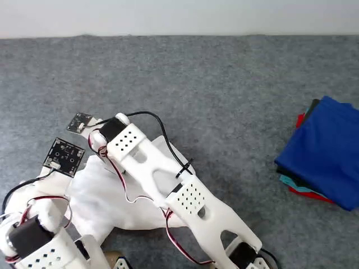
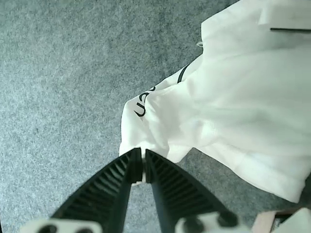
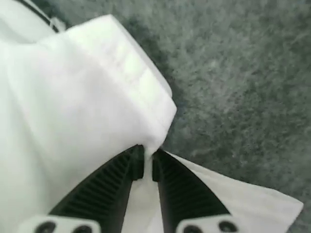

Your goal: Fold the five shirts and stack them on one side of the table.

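Note:
A white shirt lies crumpled at the front left of the grey table, under both arms. My left gripper is shut on a corner of the white shirt, well above the table surface. My right gripper is shut on a folded edge of the white shirt, holding it a little above the table. The right arm stretches from the front across the shirt to the left. The left arm stands at the front left corner. A stack of folded shirts, blue on top, sits at the right edge.
The grey felt table is bare across its middle and back. Red, teal and dark edges show under the blue shirt in the stack. Cables loop over the right arm. A white wall runs along the far edge.

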